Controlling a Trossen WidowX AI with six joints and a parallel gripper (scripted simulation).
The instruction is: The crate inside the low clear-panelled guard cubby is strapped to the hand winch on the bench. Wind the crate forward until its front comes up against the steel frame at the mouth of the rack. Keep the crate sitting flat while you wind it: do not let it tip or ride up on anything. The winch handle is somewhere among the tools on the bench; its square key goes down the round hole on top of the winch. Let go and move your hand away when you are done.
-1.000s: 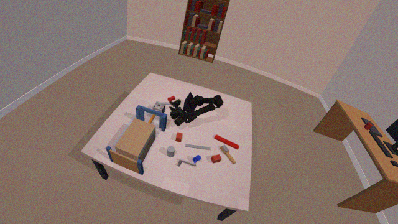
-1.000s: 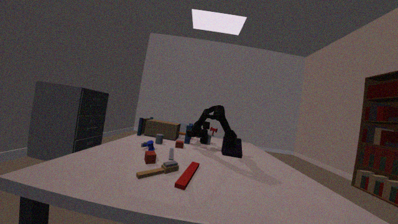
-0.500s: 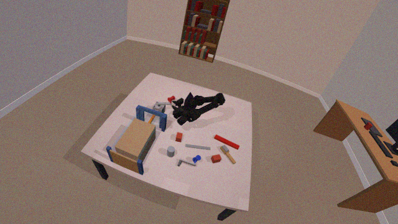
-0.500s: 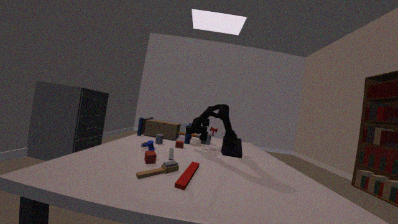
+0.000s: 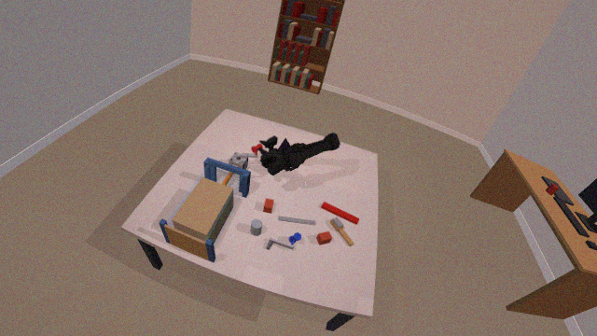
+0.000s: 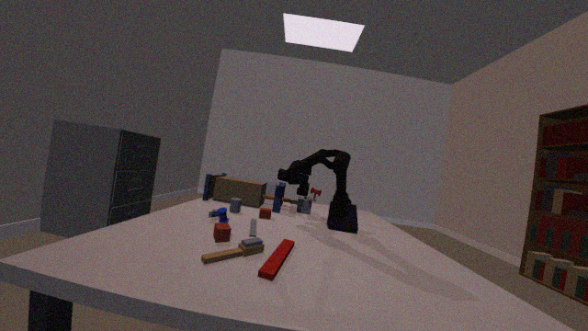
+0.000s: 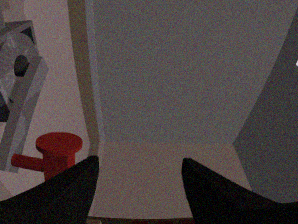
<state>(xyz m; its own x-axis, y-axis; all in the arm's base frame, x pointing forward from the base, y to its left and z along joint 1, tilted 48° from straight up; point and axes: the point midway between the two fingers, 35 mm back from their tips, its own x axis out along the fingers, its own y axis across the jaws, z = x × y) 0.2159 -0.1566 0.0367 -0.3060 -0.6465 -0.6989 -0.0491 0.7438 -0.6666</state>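
Note:
The tan crate point(image 5: 203, 200) point(image 6: 239, 191) sits flat between the clear panels of the rack, with a gap between its front and the blue frame point(image 5: 226, 167) point(image 6: 277, 198) at the mouth. An orange strap point(image 5: 227, 179) runs from it toward the grey winch point(image 5: 238, 161) point(image 6: 304, 206) point(image 7: 20, 45). A grey handle arm point(image 7: 22, 115) is at the winch top and ends in an upright red knob point(image 5: 256, 148) point(image 6: 315, 191) point(image 7: 59, 152). Whether its key is fully down cannot be seen. My gripper point(image 7: 140, 164) is open and empty, with the knob outside its left finger in the wrist view.
A blue-knobbed grey crank point(image 5: 295, 238) point(image 6: 221, 214), a grey cylinder point(image 5: 256, 227), a red block point(image 5: 269, 205), another red block point(image 5: 324, 238), a grey bar point(image 5: 297, 219), a hammer point(image 5: 345, 234) and a red bar point(image 5: 340, 213) lie on the bench, away from the winch.

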